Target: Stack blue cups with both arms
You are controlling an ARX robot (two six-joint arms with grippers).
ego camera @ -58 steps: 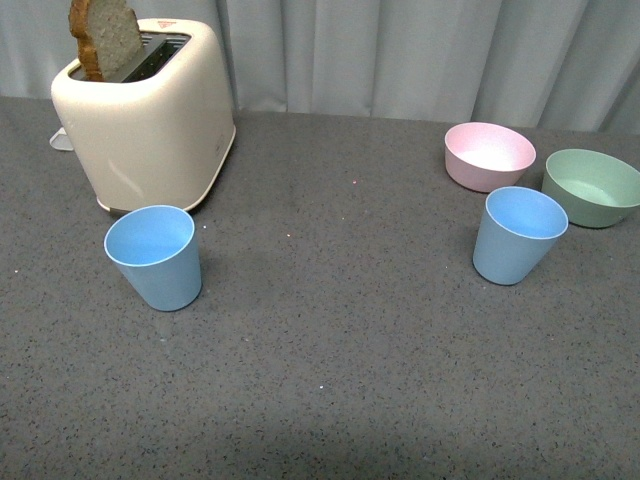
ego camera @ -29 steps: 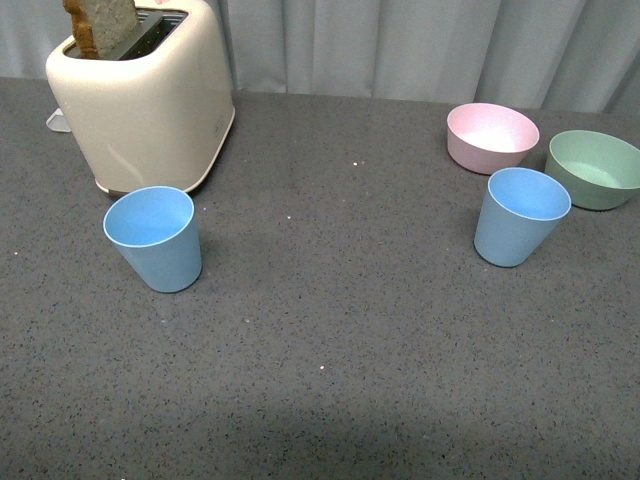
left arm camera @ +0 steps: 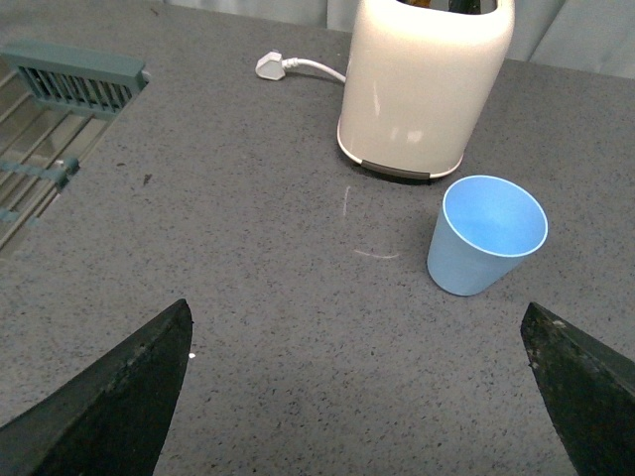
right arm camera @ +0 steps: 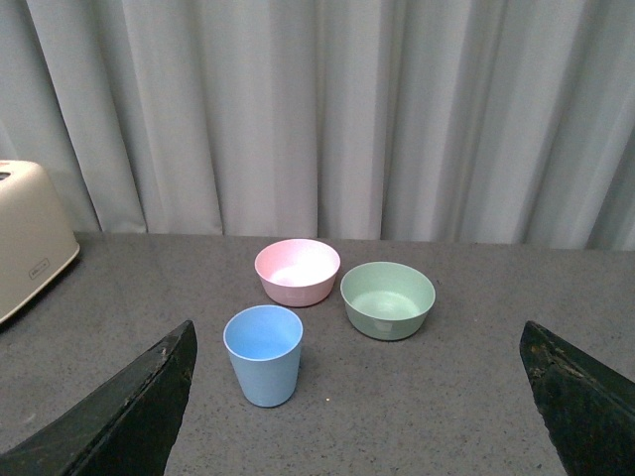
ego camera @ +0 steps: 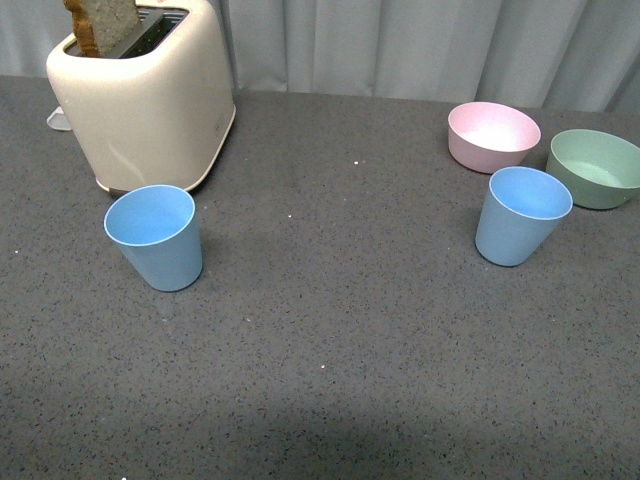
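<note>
Before me lies a dark grey table (ego camera: 340,330) with a fine pale speckle, running back to a pale grey curtain (ego camera: 400,45) that hangs in vertical folds across the whole far side. From my left wrist, a grey-green slatted rack (left arm camera: 74,71) shows at the table's edge, thin metal bars beside it. The light is soft and even, with only faint shadows.

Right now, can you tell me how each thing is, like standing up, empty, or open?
Left cup: upright, empty, not stacked.
Right cup: upright, empty, not stacked.
Pink bowl: upright, empty.
Green bowl: upright, empty.
Toaster: upright, bread sticking up from a slot.
Plug: lying loose, not in a socket.
Left gripper: open, holding nothing.
Right gripper: open, holding nothing.
</note>
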